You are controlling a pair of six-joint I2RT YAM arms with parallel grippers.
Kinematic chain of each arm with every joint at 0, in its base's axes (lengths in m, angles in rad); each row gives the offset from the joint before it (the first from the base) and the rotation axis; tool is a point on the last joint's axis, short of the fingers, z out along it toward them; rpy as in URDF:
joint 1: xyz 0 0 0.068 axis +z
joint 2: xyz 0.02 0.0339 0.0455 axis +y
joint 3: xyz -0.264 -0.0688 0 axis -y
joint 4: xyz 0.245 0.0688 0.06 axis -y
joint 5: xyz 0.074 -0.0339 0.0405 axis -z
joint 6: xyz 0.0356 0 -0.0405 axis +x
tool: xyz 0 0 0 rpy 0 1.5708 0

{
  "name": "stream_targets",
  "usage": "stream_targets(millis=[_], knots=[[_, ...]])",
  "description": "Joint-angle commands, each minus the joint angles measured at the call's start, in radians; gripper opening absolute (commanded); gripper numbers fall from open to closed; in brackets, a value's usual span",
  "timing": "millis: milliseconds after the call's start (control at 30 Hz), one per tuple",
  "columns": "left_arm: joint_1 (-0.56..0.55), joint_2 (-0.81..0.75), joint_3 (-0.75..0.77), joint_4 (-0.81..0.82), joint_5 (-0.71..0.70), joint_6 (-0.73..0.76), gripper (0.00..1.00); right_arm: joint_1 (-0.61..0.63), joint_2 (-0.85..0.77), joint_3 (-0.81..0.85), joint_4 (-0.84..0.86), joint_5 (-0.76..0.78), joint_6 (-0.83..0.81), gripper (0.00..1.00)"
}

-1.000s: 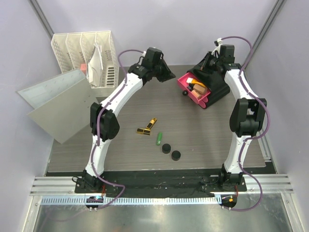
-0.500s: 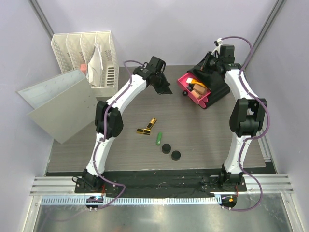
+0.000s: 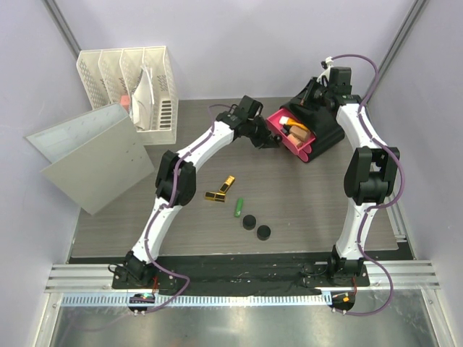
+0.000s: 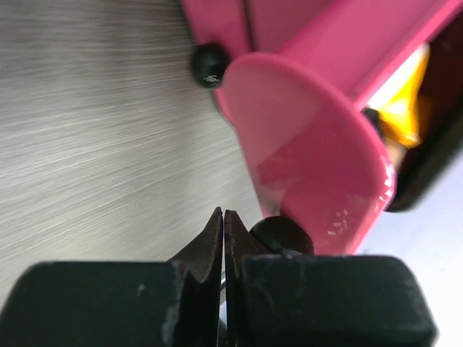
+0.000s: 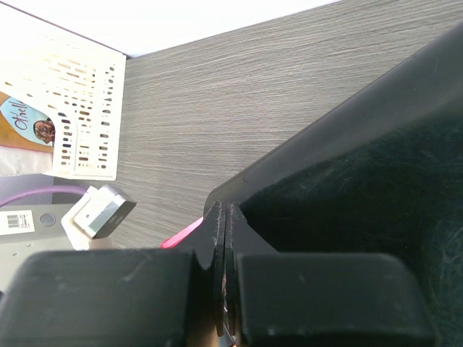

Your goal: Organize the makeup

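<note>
Pink drawer (image 4: 311, 144), black knob (image 4: 210, 63) — before left jaws

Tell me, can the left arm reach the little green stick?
Probably yes. The small green stick lies in the open on the grey wood-grain table, nothing covering it. The left gripper is away by the pink plastic drawer, so it must swing back first.

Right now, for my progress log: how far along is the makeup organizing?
Done: an orange tube and beige bottles lie in the open pink drawer. In hand: nothing; the shut left gripper is at the drawer's front. Left: two lipsticks, the green stick and two black discs on the table.
</note>
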Motion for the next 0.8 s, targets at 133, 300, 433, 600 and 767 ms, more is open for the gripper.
stream_targets(millis=[133,300,433,600,767], knots=[[-0.003,-0.03,0.031,0.314,0.053,-0.107,0.0,0.002,0.092,-0.069,-0.256,0.083,-0.039,0.01],[-0.006,0.044,0.104,0.336,0.064,-0.159,0.0,0.002,0.095,-0.07,-0.257,0.083,-0.039,0.01],[-0.014,0.099,0.134,0.372,0.088,-0.21,0.0,0.002,0.097,-0.069,-0.257,0.084,-0.039,0.01],[-0.024,0.137,0.161,0.422,0.076,-0.24,0.0,0.002,0.094,-0.072,-0.257,0.084,-0.039,0.01],[-0.024,0.153,0.169,0.466,0.077,-0.254,0.0,0.002,0.094,-0.073,-0.257,0.084,-0.039,0.01]])
